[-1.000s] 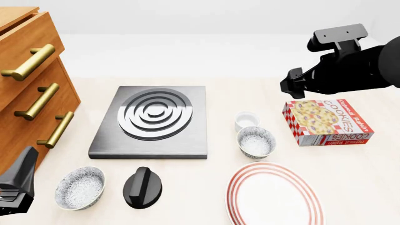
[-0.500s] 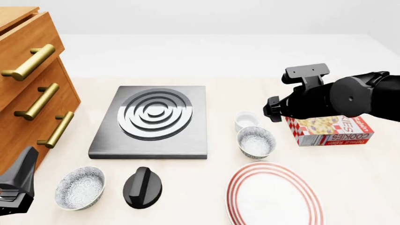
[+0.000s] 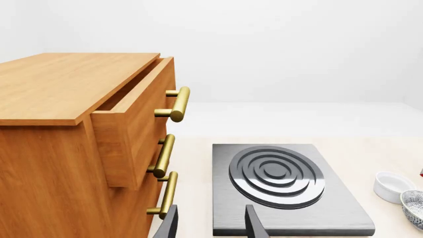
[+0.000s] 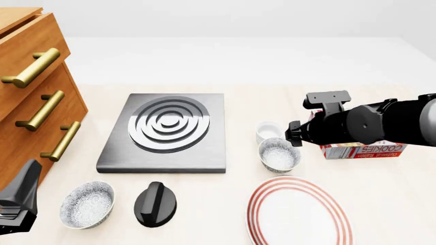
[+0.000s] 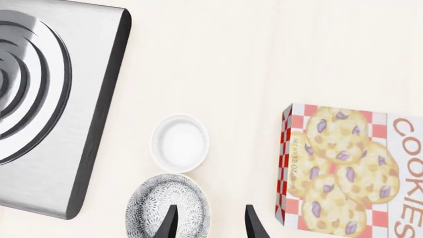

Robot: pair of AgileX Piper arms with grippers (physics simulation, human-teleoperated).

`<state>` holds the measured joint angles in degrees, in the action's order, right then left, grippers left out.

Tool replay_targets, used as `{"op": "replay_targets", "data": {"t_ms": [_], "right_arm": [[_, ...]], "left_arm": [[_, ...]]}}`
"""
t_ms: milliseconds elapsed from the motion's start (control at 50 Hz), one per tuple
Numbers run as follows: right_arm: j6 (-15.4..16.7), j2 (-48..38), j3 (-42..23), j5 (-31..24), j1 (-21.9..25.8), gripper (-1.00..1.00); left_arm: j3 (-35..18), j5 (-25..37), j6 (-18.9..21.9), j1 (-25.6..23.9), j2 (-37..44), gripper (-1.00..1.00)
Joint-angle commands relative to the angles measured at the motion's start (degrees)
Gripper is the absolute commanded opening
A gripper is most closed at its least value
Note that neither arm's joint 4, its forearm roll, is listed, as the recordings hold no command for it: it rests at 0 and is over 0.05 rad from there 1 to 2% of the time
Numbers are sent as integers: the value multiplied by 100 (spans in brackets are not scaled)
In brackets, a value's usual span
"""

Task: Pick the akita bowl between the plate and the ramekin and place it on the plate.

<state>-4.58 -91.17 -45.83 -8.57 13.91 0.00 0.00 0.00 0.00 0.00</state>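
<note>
The plate (image 4: 298,212) sits nearest on the worktop (image 4: 225,196), bare, so nothing has been placed yet. Just beyond the plate stands the bowl (image 4: 279,154), upright on the worktop, and touching or nearly touching its far side is the ramekin (image 4: 269,131). This is the bowl to move; a second speckled bowl (image 4: 87,204) lies well to the left of the plate, past a black knob (image 4: 155,203), and is not the target.

The right gripper (image 5: 208,223) hovers above the bowl's right rim, beside the cookie box (image 4: 361,140). Its fingers (image 5: 168,223) are spread with nothing between them; one tip shows over the bowl, the other over bare worktop. The grasp, lift and placing all remain, as I judge it.

The left gripper (image 3: 210,225) hangs idle left of the plate by the drawers (image 4: 30,97), fingers spread and empty
</note>
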Motion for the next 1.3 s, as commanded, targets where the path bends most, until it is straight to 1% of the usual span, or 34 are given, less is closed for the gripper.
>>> {"op": "replay_targets", "data": {"t_ms": [20, 120, 180, 220, 320, 340, 460, 500, 660, 820, 840, 980, 1160, 1240, 1300], "right_arm": [[-190, -216, 238, 352, 34, 100], [-305, -110, 334, 409, -30, 100], [-535, -98, 373, 455, 2, 100], [-576, -238, 552, 690, -16, 100], [-701, -157, 595, 670, 49, 100], [-832, -230, 778, 862, 94, 100], [-853, -273, 810, 915, 106, 100], [-768, -292, 842, 957, 57, 100], [-794, -378, 884, 1049, 64, 100], [-724, -510, 917, 1205, -10, 100], [-705, -498, 932, 1222, -40, -100], [-652, -346, 953, 1196, -63, -100], [-695, -219, 940, 1140, 4, -100], [-725, 149, 899, 893, 60, -100], [-685, 440, 873, 685, 67, -100]], "left_arm": [[0, 0, 0, 0, 0, 100], [0, 0, 0, 0, 0, 100], [0, 0, 0, 0, 0, 100], [0, 0, 0, 0, 0, 100], [0, 0, 0, 0, 0, 100], [0, 0, 0, 0, 0, 100], [0, 0, 0, 0, 0, 100], [0, 0, 0, 0, 0, 100], [0, 0, 0, 0, 0, 100], [0, 0, 0, 0, 0, 100], [0, 0, 0, 0, 0, 100], [0, 0, 0, 0, 0, 100], [0, 0, 0, 0, 0, 100], [0, 0, 0, 0, 0, 100], [0, 0, 0, 0, 0, 100]]}}
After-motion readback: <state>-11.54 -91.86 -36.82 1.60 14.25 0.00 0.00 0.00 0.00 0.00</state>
